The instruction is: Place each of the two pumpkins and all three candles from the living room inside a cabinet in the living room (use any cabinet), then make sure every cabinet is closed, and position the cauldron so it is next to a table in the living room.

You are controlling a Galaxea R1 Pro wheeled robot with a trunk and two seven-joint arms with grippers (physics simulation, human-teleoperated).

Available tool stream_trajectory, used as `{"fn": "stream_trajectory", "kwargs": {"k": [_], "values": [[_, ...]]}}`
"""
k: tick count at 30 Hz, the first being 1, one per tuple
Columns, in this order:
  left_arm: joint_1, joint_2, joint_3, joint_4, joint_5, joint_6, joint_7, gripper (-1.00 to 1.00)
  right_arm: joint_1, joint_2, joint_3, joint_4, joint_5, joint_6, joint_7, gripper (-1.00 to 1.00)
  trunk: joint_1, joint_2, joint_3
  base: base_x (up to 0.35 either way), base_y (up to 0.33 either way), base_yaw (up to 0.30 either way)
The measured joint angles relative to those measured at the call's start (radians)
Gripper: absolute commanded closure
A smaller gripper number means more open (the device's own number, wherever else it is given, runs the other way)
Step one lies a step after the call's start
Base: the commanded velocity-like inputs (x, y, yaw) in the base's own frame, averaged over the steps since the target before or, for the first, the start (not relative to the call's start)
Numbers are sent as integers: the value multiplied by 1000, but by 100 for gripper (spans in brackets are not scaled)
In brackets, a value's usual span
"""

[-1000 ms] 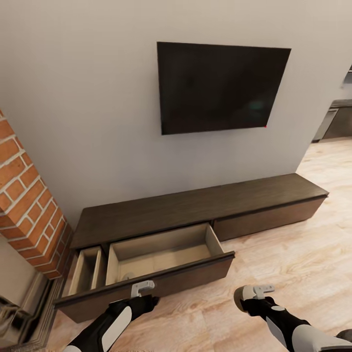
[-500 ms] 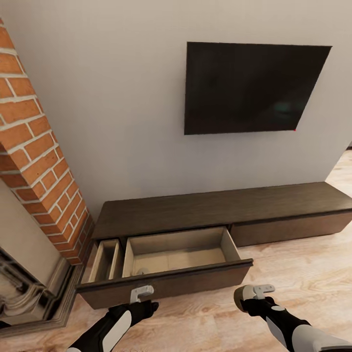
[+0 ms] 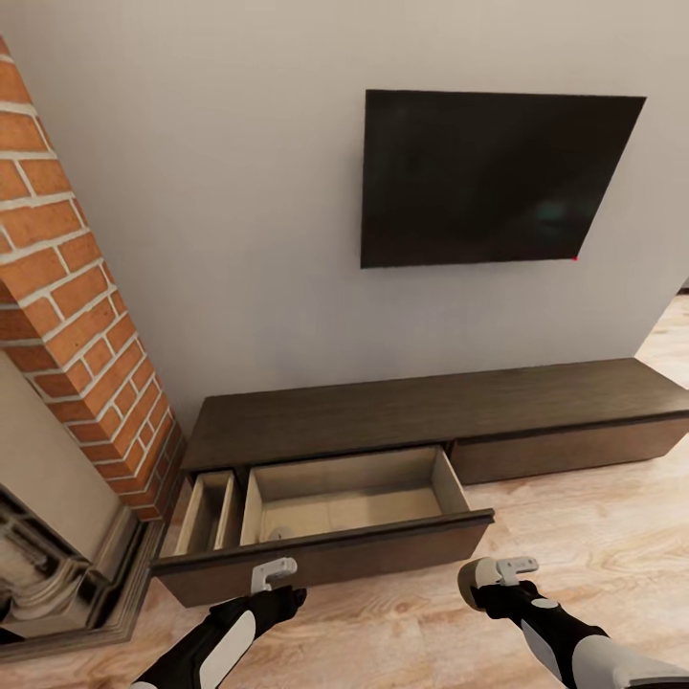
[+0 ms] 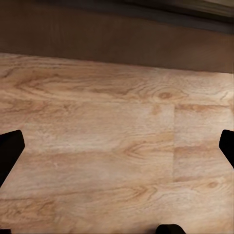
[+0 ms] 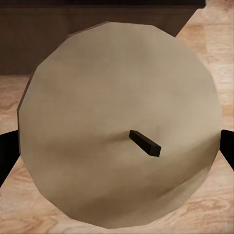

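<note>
A candle [image 5: 119,129] is pinched between the fingers of the right gripper [image 3: 490,575]. The open cabinet drawer [image 3: 349,502] lies ahead and to its left; the candle should be carried over the drawer front before release. The left gripper [image 3: 273,572] is spread, empty.

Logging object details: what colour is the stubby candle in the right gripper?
Beige-grey stubby candle with a short dark wick, clearest in the right wrist view.

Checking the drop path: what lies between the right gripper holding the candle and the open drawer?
In the head view, only bare wood floor separates the right gripper, shut on the candle, from the open drawer.
</note>
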Motion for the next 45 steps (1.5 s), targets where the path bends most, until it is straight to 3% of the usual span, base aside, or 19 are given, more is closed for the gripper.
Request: {"fn": "stream_trajectory", "kwargs": {"k": [45], "values": [[0, 9, 3, 1, 0, 0, 3, -100, 0, 1, 0, 0, 0, 0, 0, 100, -173, 315, 141, 0, 0, 0]]}}
